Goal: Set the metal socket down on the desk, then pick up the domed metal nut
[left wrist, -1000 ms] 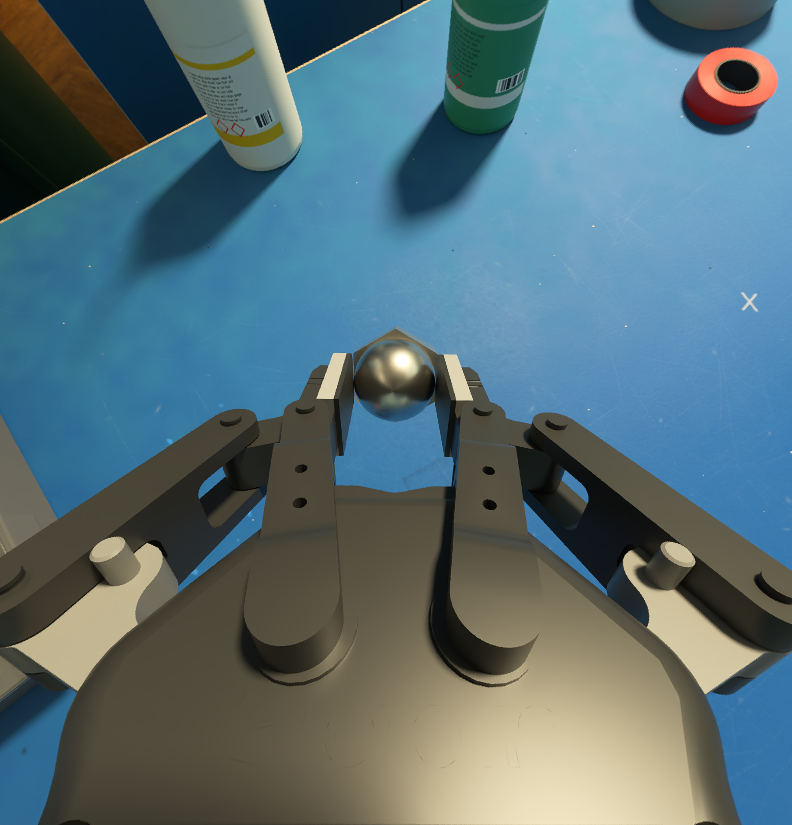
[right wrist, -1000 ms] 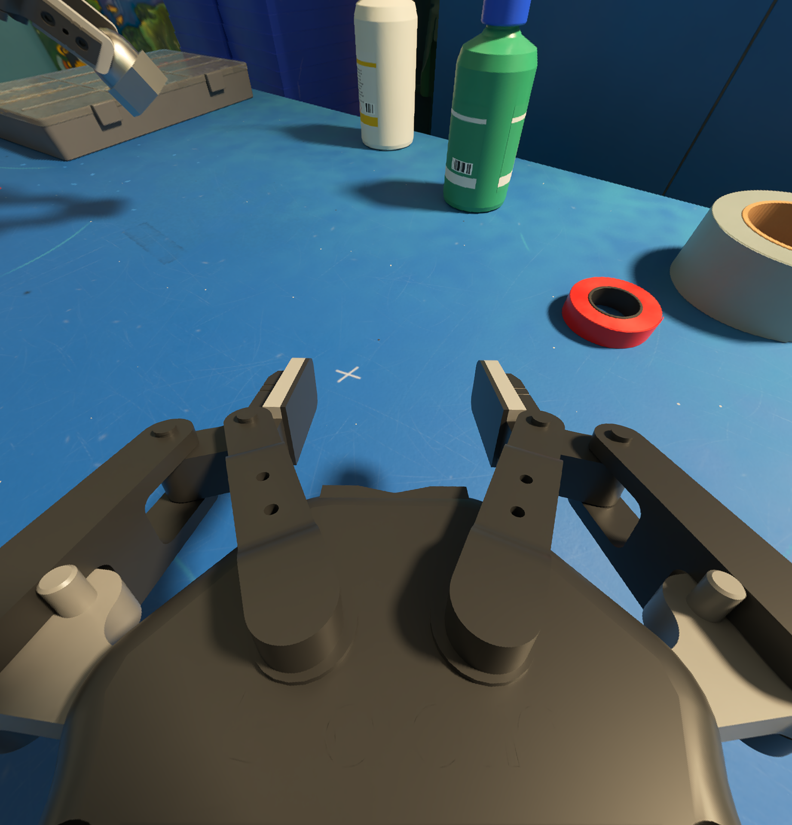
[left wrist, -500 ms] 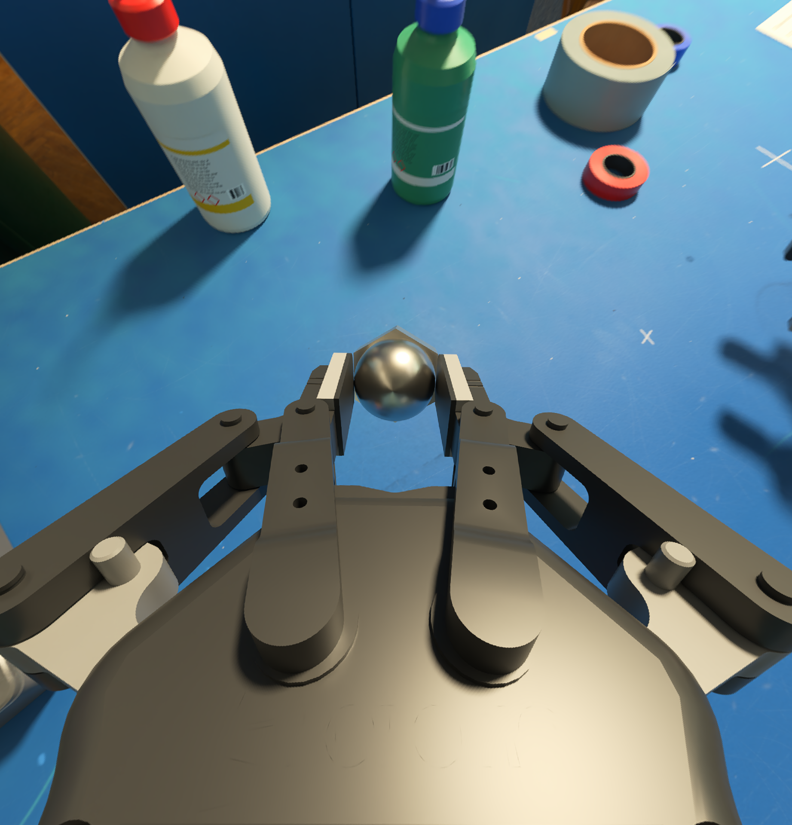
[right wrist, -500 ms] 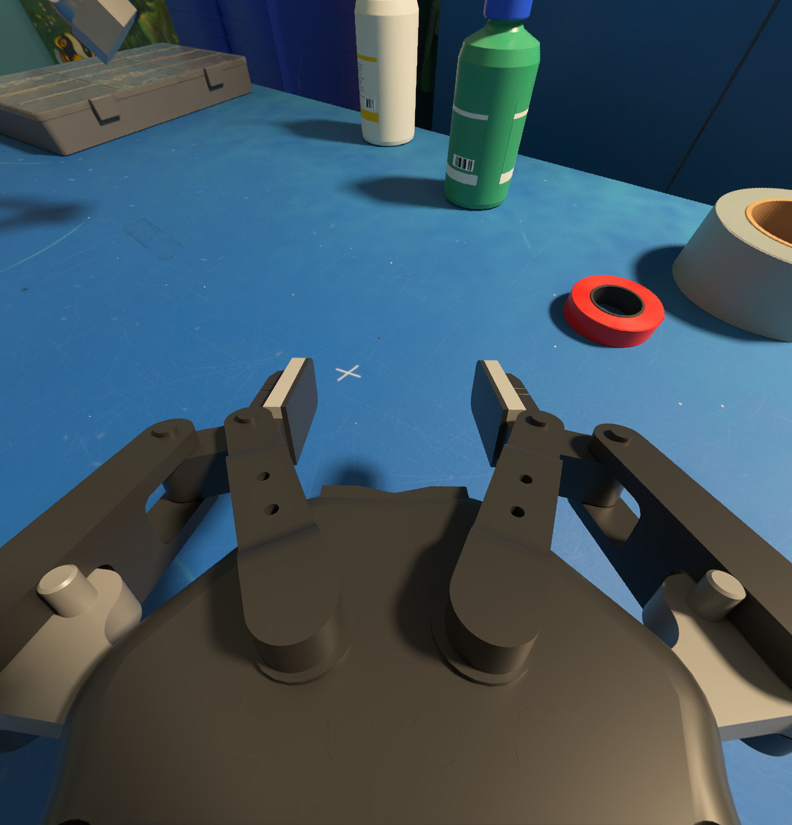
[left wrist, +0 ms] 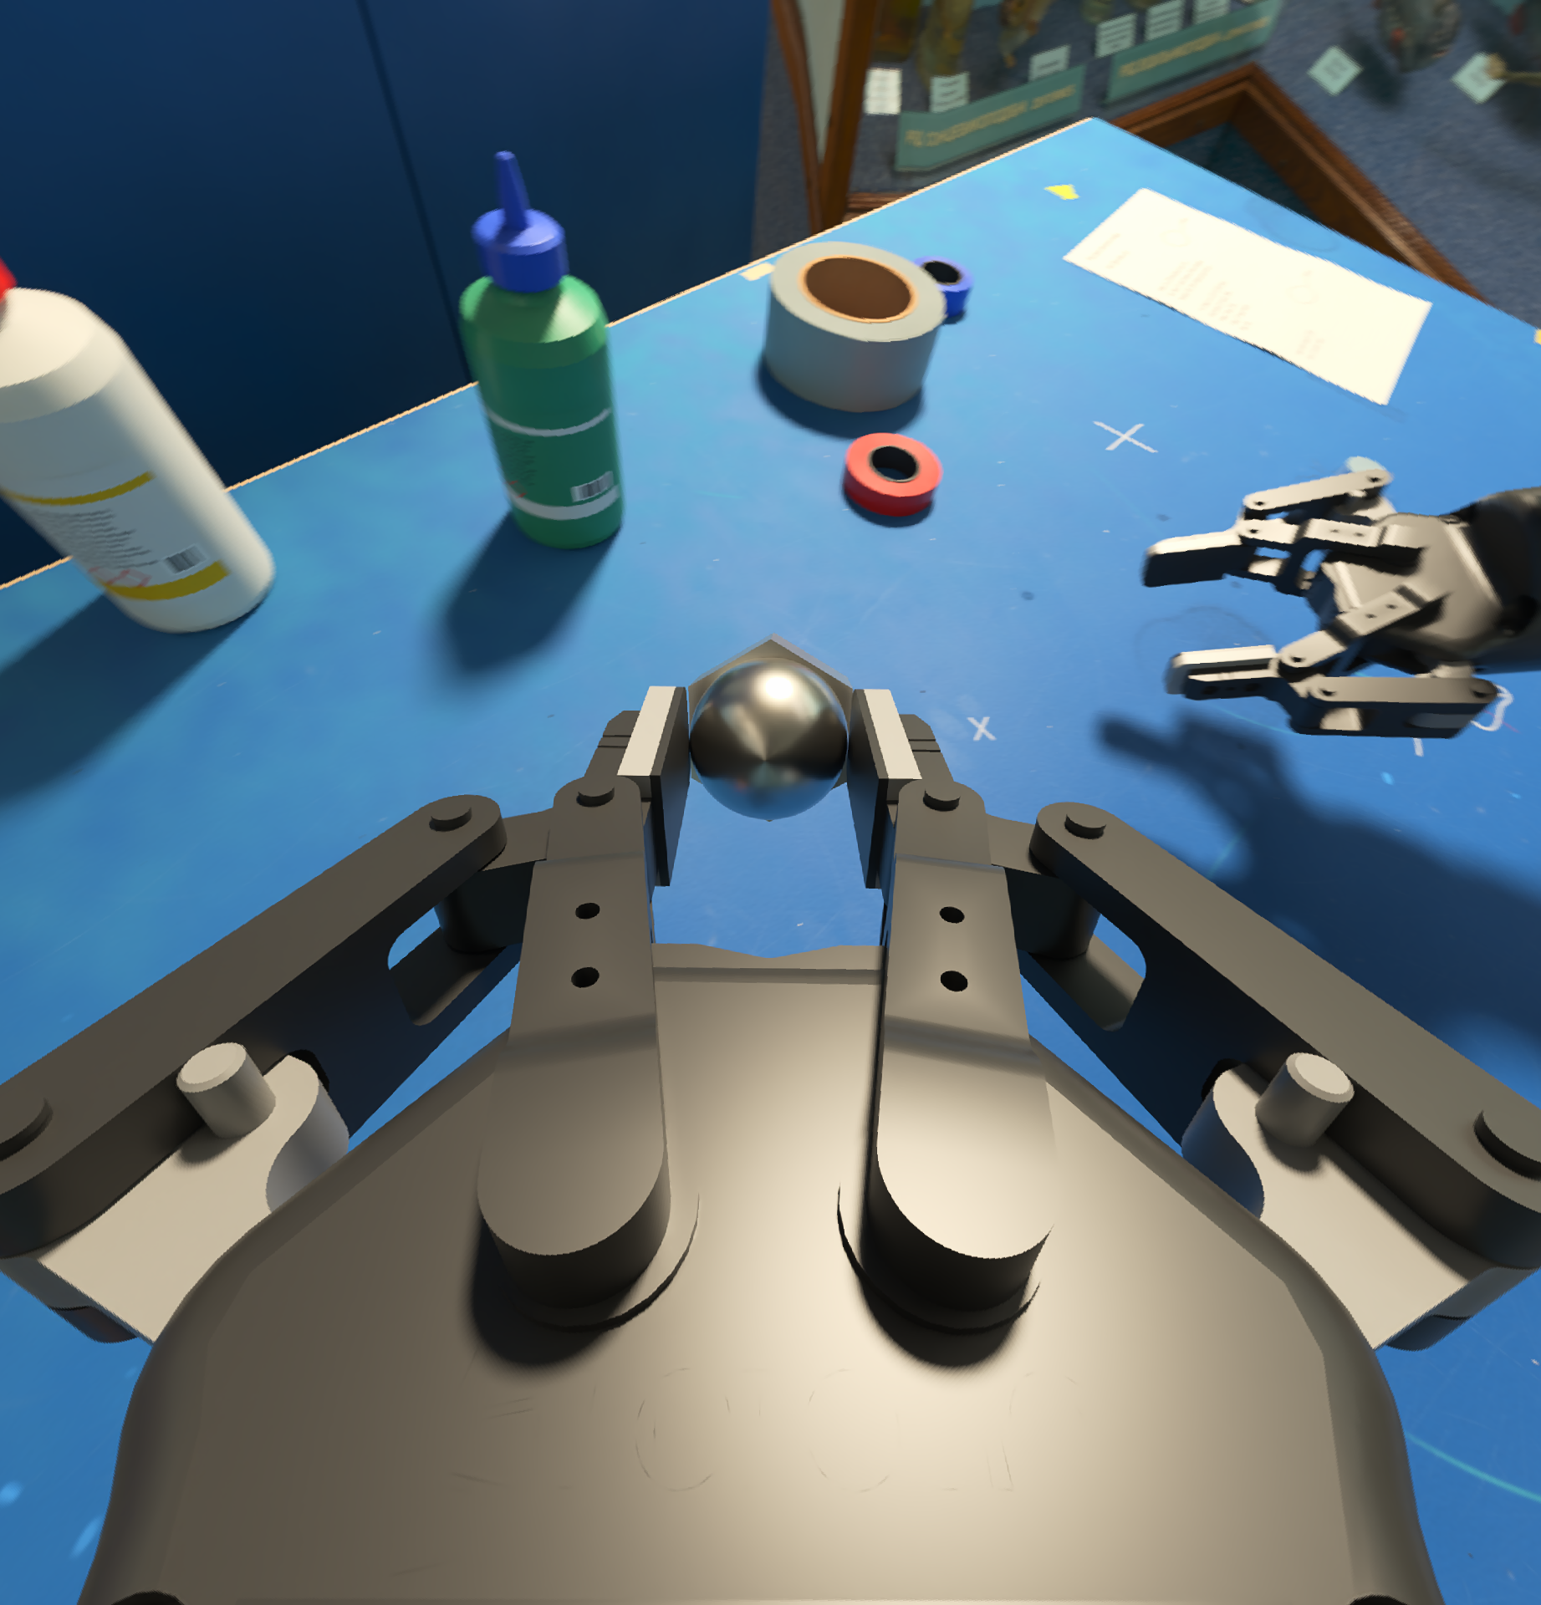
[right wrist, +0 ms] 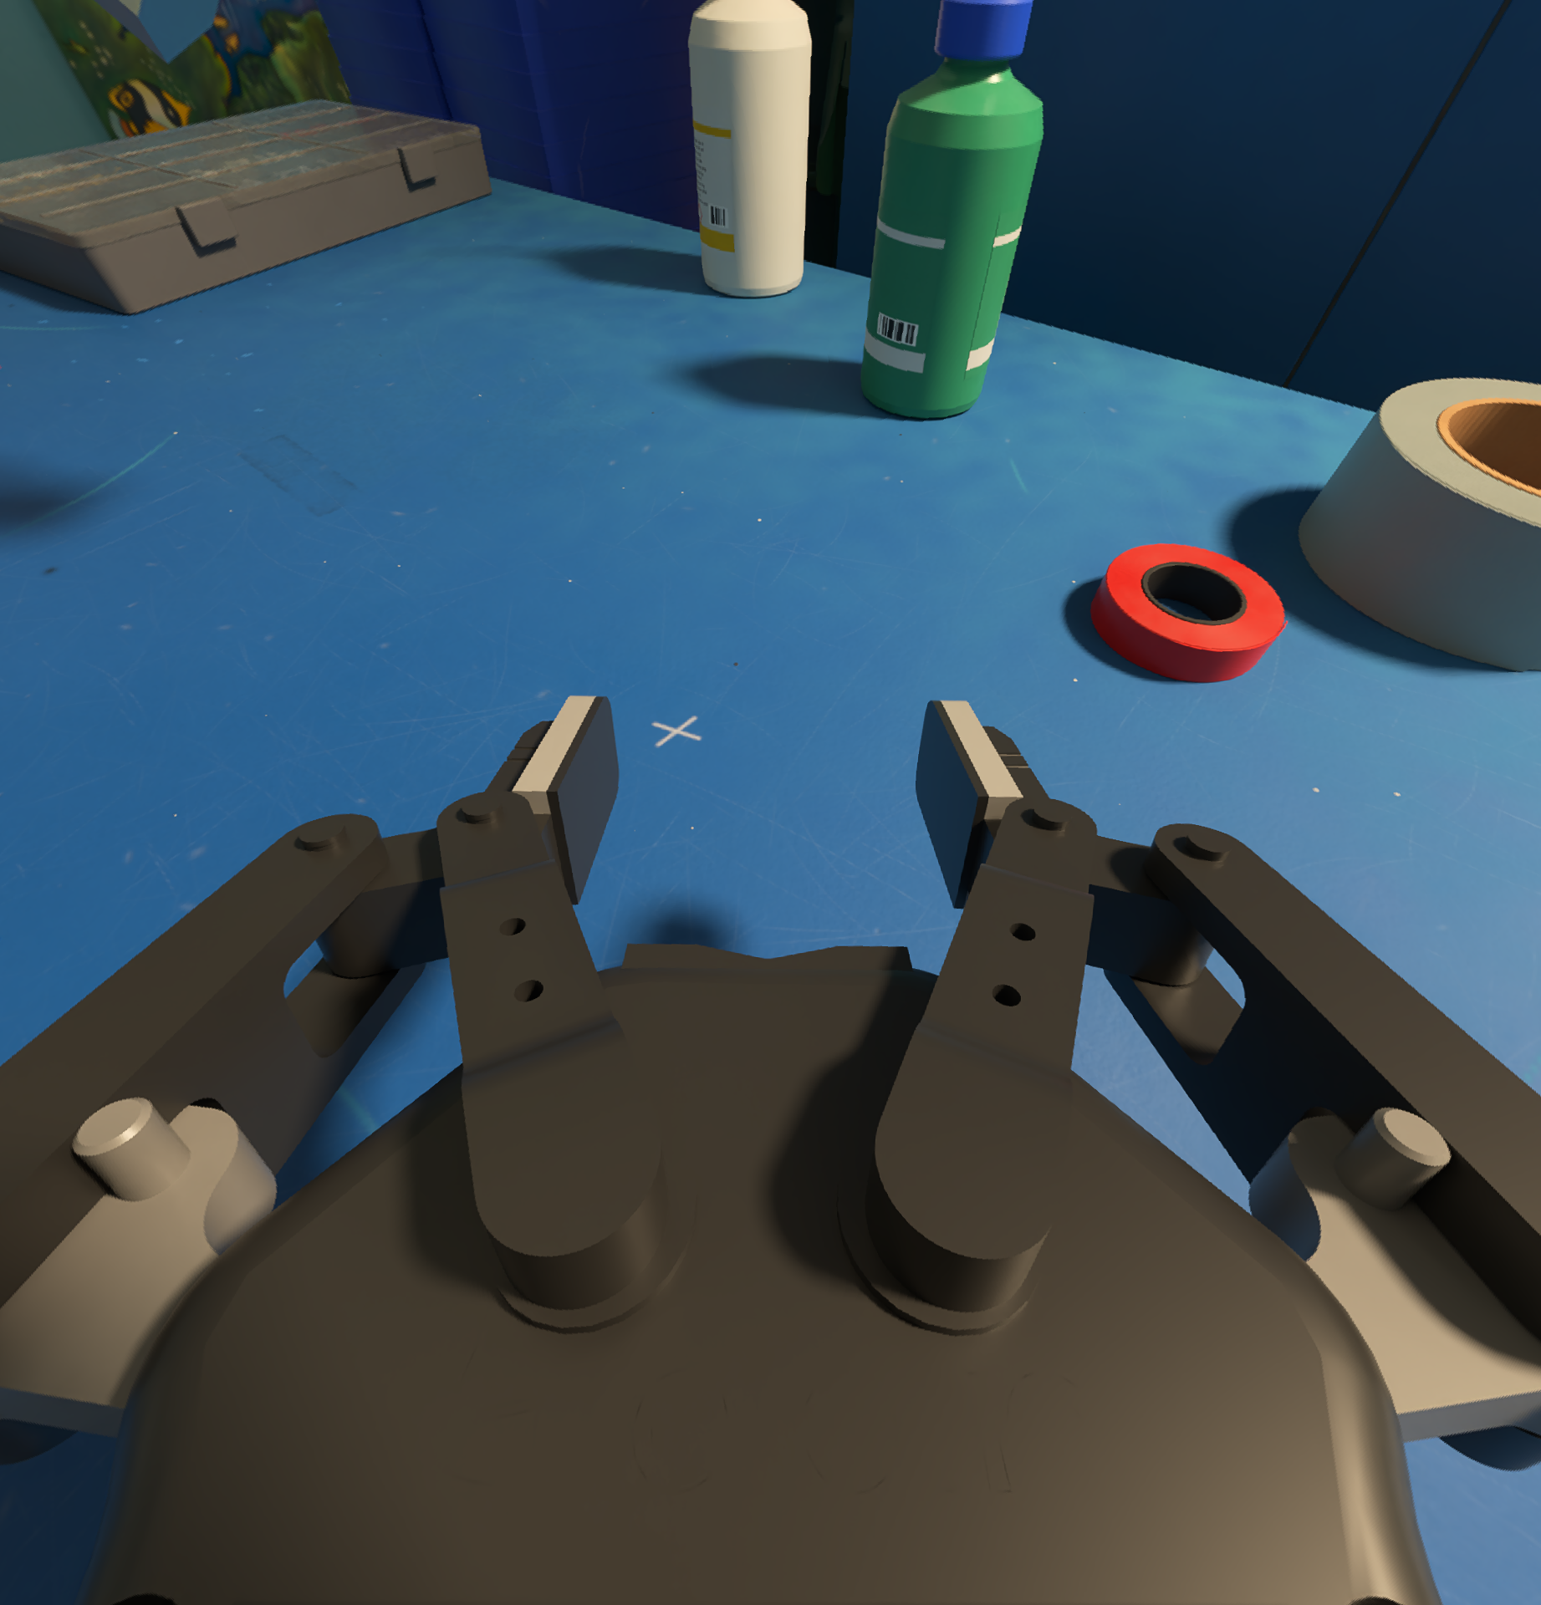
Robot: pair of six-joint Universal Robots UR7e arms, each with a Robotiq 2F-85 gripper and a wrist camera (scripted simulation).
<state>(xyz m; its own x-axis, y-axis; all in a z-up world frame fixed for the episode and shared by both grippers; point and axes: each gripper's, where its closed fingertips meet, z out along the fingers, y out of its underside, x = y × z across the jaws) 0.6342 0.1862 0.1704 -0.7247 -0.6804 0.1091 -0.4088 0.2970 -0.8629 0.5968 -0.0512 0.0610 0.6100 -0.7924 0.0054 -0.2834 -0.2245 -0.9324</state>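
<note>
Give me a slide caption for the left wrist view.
Left gripper shut on domed metal nut above blue desk, right gripper open nearby.

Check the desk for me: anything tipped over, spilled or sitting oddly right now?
Nothing stands out. The white bottle and green bottle stand upright, the red tape roll and grey tape roll lie flat, no spills. The left gripper grips the domed metal nut squarely; the right gripper is open.

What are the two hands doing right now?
Left hand: closed on the shiny domed metal nut.
Right hand: open, holding nothing.
</note>
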